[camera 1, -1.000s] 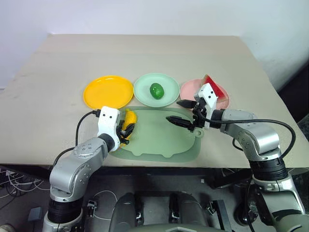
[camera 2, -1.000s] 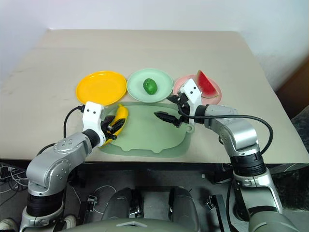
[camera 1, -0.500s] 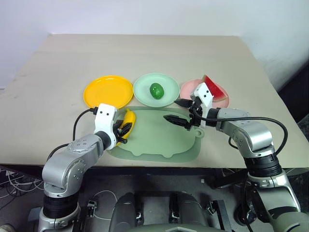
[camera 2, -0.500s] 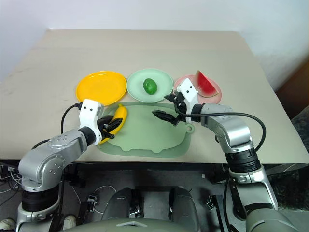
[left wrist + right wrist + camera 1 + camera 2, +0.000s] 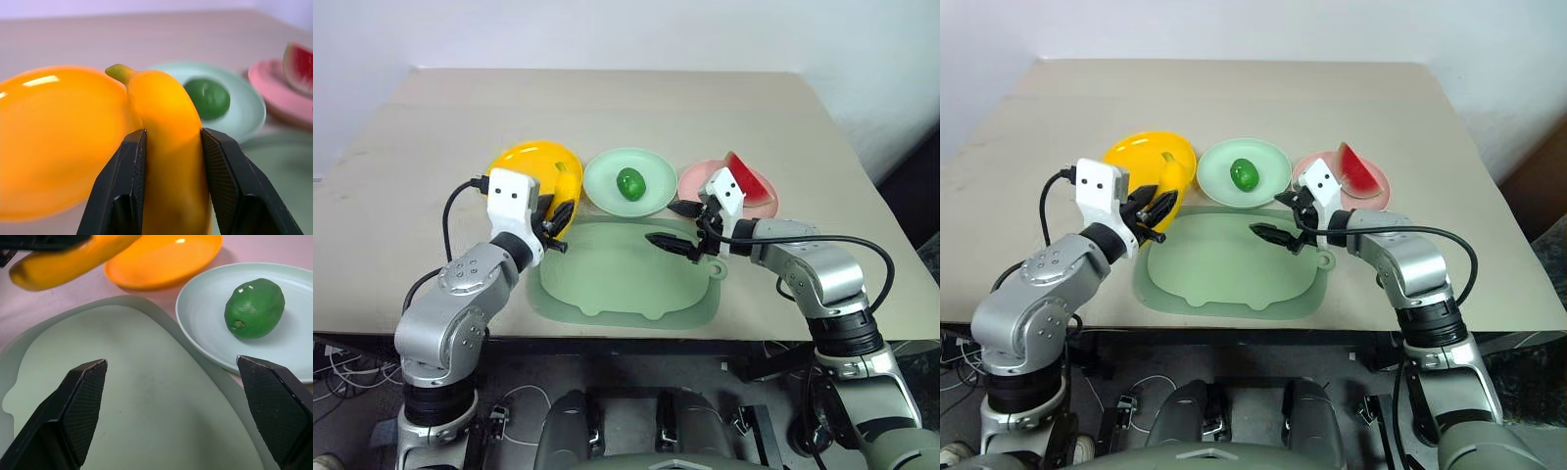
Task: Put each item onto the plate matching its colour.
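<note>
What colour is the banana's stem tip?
Greenish-yellow; the banana shows it best in the left wrist view.

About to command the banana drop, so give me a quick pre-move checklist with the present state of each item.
1. Grip: left gripper shut on the curved yellow toy banana, a finger on each side: ok.
2. Banana lifted off the large pale green flat tray: ok.
3. Target: round orange-yellow plastic plate bare: ok.
4. Banana over that plate: reaches over its near rim in the head views, how far cannot tell.
5. Right gripper open, holding nothing, over the tray, apart from the left arm: ok.
6. Glossy green lime on mint green plate, red watermelon wedge on pink plate: ok.
</note>
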Robot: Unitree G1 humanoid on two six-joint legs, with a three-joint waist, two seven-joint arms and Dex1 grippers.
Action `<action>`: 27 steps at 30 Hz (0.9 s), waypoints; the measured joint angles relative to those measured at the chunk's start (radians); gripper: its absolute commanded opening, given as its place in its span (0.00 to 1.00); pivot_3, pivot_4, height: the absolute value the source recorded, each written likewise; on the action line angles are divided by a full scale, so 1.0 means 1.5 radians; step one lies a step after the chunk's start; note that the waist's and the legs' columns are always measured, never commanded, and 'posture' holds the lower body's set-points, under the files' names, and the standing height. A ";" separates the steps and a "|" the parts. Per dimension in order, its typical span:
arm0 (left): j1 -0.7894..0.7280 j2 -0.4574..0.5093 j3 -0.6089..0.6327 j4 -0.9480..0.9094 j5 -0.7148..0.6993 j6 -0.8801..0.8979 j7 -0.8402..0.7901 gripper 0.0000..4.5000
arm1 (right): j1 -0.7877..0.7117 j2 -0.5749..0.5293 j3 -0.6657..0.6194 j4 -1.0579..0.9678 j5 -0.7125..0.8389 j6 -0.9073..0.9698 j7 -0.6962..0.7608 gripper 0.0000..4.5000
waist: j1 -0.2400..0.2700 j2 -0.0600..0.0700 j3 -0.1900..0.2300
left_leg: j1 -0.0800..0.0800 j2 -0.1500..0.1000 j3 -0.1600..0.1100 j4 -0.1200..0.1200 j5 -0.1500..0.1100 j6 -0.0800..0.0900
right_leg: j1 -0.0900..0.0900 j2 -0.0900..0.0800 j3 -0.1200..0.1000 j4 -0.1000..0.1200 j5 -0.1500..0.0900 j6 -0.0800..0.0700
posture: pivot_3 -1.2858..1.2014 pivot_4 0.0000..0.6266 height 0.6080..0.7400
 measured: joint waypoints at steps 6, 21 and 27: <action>-0.034 -0.031 -0.009 0.034 0.016 -0.027 0.015 0.33 | 0.000 -0.003 0.000 -0.001 0.000 0.001 0.002 1.00 | 0.003 0.000 0.000 | 0.000 0.000 0.000 0.000 0.000 0.000 | 0.000 0.000 0.000 0.000 0.000 0.000 | 0.52 0.24 0.66; -0.265 -0.071 0.010 0.436 0.182 -0.166 0.167 0.33 | 0.000 0.001 0.001 0.000 -0.003 0.000 -0.005 1.00 | 0.001 0.000 0.000 | 0.000 0.000 0.000 0.000 0.000 0.000 | 0.000 0.000 0.000 0.000 0.000 0.000 | 0.52 0.24 0.66; -0.386 -0.063 0.050 0.666 0.187 -0.183 0.198 0.33 | -0.001 0.003 0.001 0.008 -0.016 -0.002 -0.009 1.00 | 0.000 -0.001 0.000 | 0.000 0.000 0.000 0.000 0.000 0.000 | 0.000 0.000 0.000 0.000 0.000 0.000 | 0.52 0.24 0.66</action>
